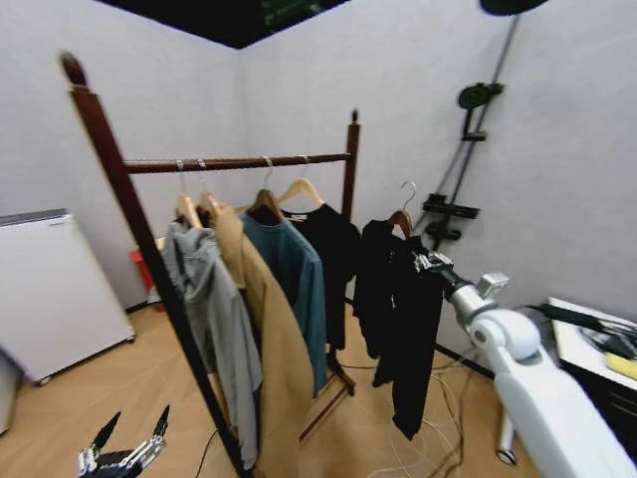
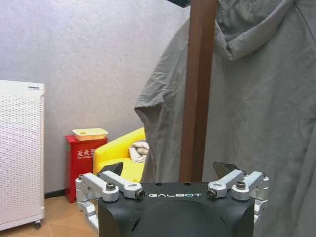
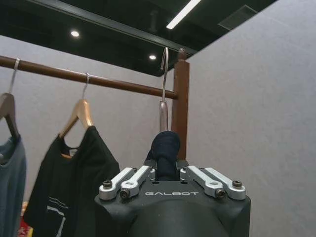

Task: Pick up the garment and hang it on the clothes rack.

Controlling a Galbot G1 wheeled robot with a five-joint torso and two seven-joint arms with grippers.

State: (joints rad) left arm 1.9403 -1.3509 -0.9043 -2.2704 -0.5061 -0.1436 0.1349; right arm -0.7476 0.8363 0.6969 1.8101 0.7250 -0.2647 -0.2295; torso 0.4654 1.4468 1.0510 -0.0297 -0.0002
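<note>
Fingers of my right gripper (image 3: pixel 167 170) pinch the garment (image 1: pixel 398 319), limp, long and black; left gripper (image 2: pixel 173 180) spread.

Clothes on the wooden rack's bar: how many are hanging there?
4 on the clothes rack: grey hoodie, tan coat, teal shirt, black top. The garment is off the bar, in the right pincer. More could hide between them.

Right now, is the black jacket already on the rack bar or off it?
Off: the garment hangs from the right gripper, its hook clear of the clothes rack.
</note>
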